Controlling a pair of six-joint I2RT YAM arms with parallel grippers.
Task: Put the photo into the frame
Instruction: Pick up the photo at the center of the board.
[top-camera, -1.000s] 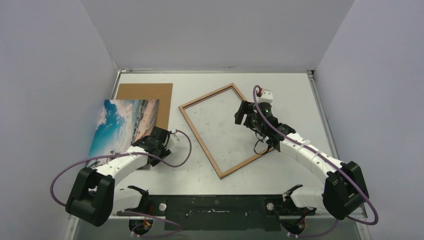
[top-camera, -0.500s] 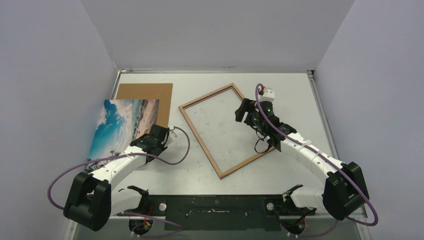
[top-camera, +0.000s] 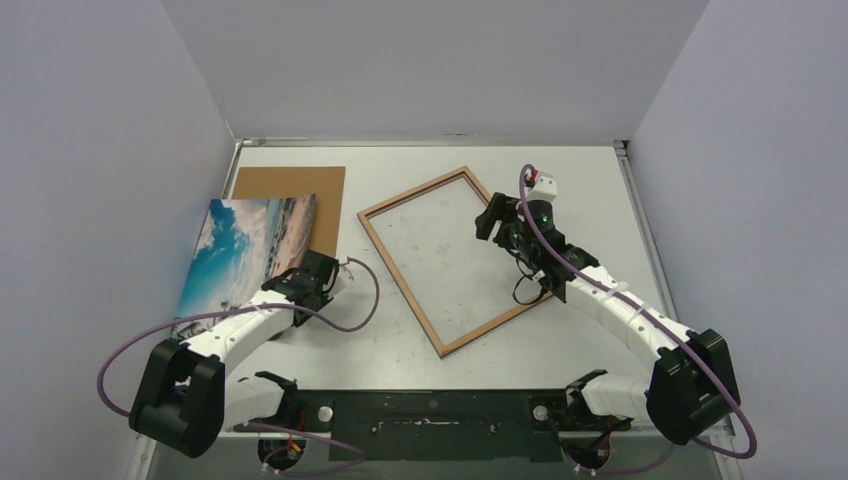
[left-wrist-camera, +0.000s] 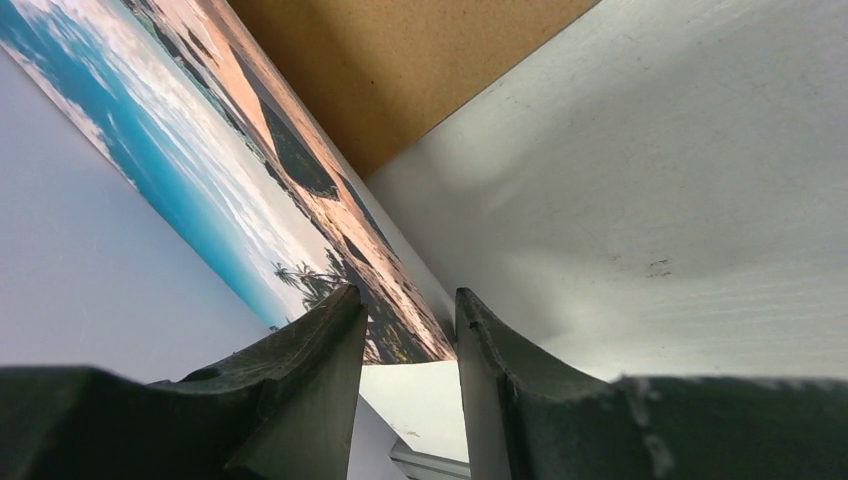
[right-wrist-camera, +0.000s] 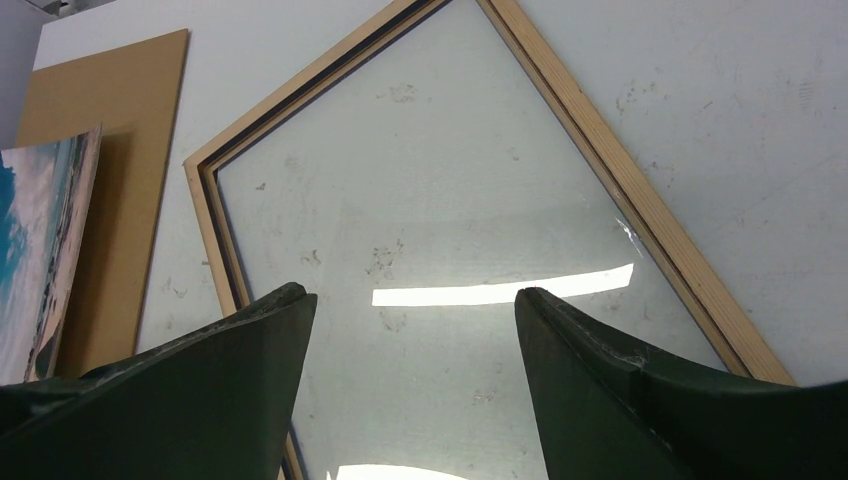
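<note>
Look to the left side of the overhead view for the photo (top-camera: 245, 255): it is tilted up off the table (top-camera: 600, 200) rather than lying flat. Its blue sky faces the left edge of the picture and its sandy coast the right. These bands run from the lower left up toward the top, but the slant keeps you from telling its long axis for sure. Its upper right part overlaps the brown backing board (top-camera: 290, 182), which lies flat at the upper left. Your left gripper (left-wrist-camera: 405, 300) has its fingers drawn close, with the photo's near right corner in the gap between them. You cannot tell whether they are pinching it. The frame (top-camera: 445, 260) lies flat at the centre with its wood-brown back up. It is turned diagonally, so its long axis runs from the upper left down to the lower right. It holds only its clear pane, and the table shows through. Your right gripper (right-wrist-camera: 410, 300) hovers over the pane's right part, spread wide and grasping nothing.
</note>
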